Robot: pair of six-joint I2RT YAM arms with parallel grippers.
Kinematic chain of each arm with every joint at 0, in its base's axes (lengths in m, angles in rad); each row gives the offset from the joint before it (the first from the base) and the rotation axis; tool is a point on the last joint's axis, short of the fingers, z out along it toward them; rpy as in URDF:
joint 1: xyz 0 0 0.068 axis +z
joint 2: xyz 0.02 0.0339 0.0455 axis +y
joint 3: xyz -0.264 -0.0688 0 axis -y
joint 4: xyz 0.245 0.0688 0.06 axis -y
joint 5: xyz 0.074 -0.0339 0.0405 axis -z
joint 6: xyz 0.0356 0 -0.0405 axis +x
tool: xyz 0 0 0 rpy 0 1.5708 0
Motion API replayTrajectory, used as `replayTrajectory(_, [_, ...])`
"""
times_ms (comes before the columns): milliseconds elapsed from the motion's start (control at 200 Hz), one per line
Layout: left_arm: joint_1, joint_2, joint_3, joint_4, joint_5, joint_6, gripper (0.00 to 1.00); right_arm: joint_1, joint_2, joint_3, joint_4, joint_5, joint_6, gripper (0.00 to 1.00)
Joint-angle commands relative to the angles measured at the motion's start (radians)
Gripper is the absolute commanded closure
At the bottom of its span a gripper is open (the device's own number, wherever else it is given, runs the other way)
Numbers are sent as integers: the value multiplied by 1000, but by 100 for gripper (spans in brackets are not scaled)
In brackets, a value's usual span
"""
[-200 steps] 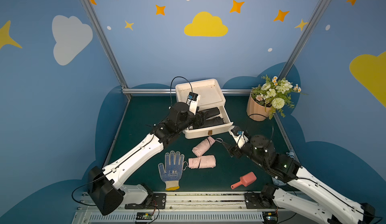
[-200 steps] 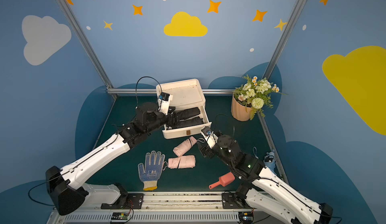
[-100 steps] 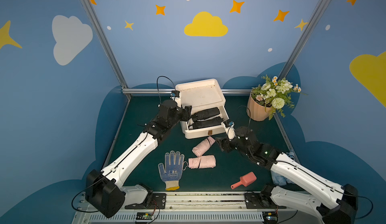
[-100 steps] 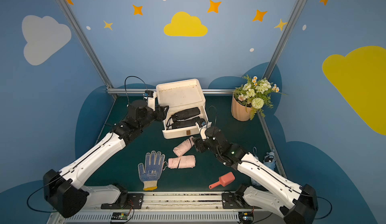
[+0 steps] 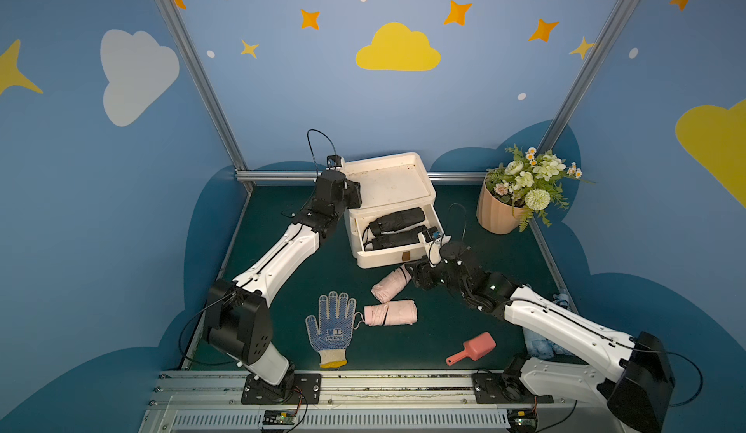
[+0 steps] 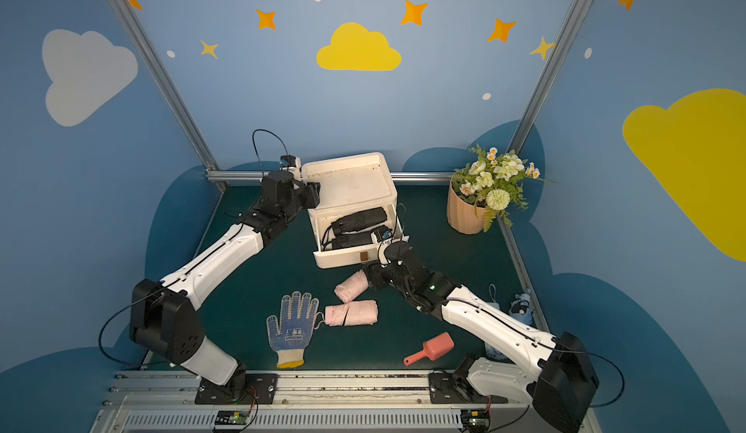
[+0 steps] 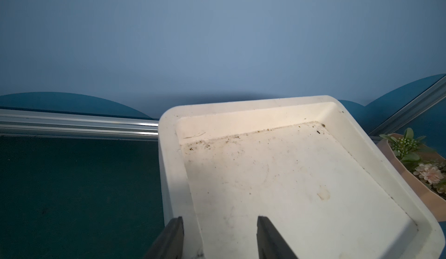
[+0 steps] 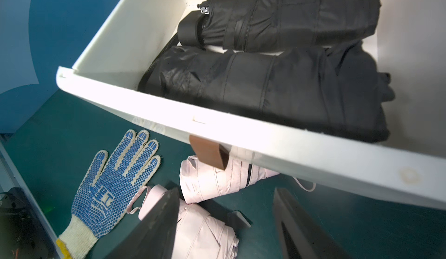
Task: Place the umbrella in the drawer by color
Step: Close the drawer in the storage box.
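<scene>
Just ahead of right pincer (image 8: 225, 193): pink umbrella (image 8: 210, 185).

Your two top views look down from high at the front over the whole tabletop (image 5: 290, 314); each wrist view hangs close to the white drawer unit (image 7: 289, 185).

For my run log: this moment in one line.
white drawer open; two black folded umbrellas inside; two pink folded umbrellas outside; left gripper open; right gripper open
</scene>
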Motion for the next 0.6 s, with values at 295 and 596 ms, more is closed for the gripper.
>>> replayTrajectory(295, [-43, 93, 29, 15, -126, 44, 68, -5, 133, 57, 118, -5, 121, 39])
replayTrajectory(596, [-66, 85, 24, -11, -95, 26, 91, -10, 186, 116, 201, 72, 121, 51])
